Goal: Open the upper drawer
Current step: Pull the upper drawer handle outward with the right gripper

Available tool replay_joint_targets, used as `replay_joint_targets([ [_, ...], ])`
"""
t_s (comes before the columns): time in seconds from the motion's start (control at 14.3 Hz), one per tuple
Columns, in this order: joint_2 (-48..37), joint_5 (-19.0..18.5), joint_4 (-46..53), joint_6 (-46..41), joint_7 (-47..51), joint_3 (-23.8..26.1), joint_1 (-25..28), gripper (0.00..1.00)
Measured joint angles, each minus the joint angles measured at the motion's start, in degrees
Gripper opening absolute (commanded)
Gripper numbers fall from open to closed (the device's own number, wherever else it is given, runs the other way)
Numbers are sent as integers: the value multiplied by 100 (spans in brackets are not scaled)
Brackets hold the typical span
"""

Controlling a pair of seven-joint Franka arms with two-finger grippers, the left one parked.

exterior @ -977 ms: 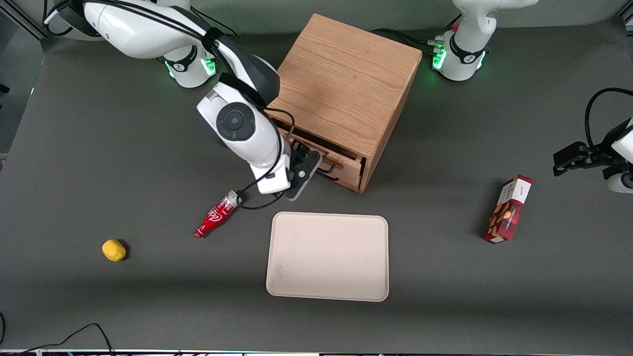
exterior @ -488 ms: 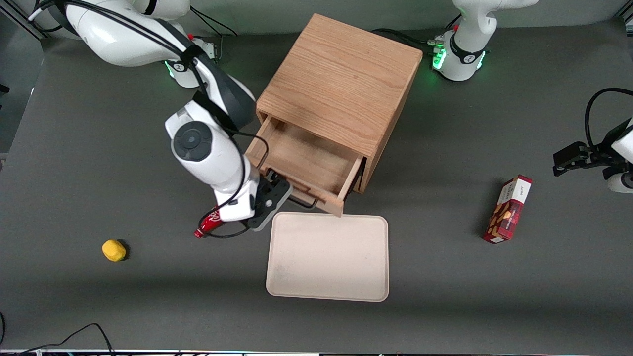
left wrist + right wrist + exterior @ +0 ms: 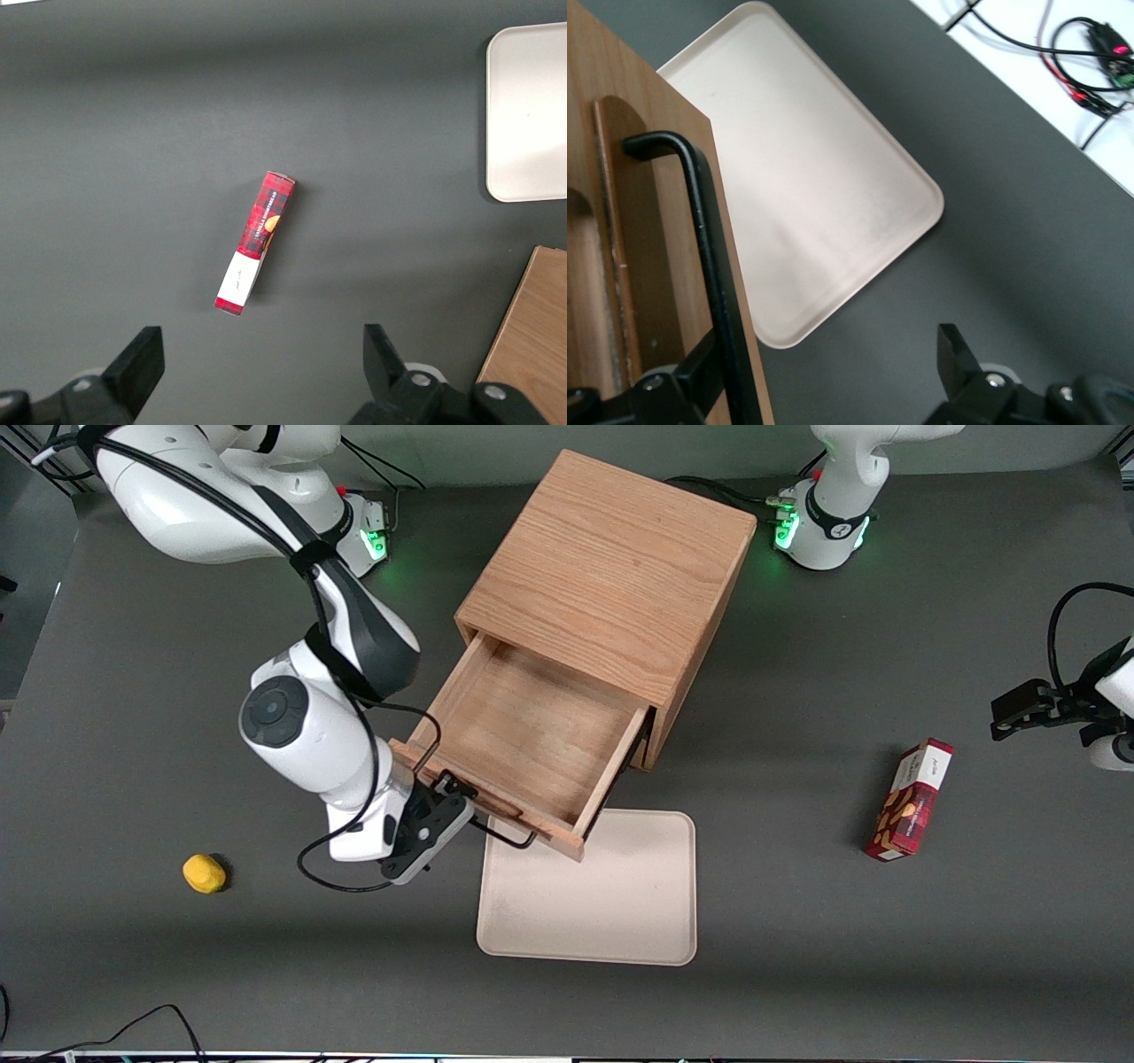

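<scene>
The upper drawer (image 3: 532, 735) of the light-oak cabinet (image 3: 611, 576) is pulled far out and its inside is bare. Its front overhangs the tray's rim. The thin black bar handle (image 3: 505, 834) sits on the drawer front, which also shows in the right wrist view (image 3: 647, 230). My right gripper (image 3: 456, 802) is at the handle's end toward the working arm. In the right wrist view the gripper (image 3: 828, 376) is open with its fingers wide apart. The handle (image 3: 713, 257) runs just inside one finger (image 3: 700, 381). The lower drawer is hidden under the open one.
A beige tray (image 3: 611, 903) lies on the dark table, nearer the front camera than the cabinet; it also shows in the right wrist view (image 3: 824, 177). A yellow lump (image 3: 204, 872) lies toward the working arm's end. A red box (image 3: 912, 800) lies toward the parked arm's end.
The upper drawer has slid from nearly shut to far out, toward the front camera. My gripper moved with the handle and the arm now covers the red bottle.
</scene>
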Motion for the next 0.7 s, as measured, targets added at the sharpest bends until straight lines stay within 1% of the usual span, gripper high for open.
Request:
replay_joint_targets([
  [0.14,50,252,39,87,-64,-131,-29,100],
  [0.56,72,310,129,88,-66,-152,-24,100],
  [0.7,72,460,146,103,-44,-171,-24,100],
])
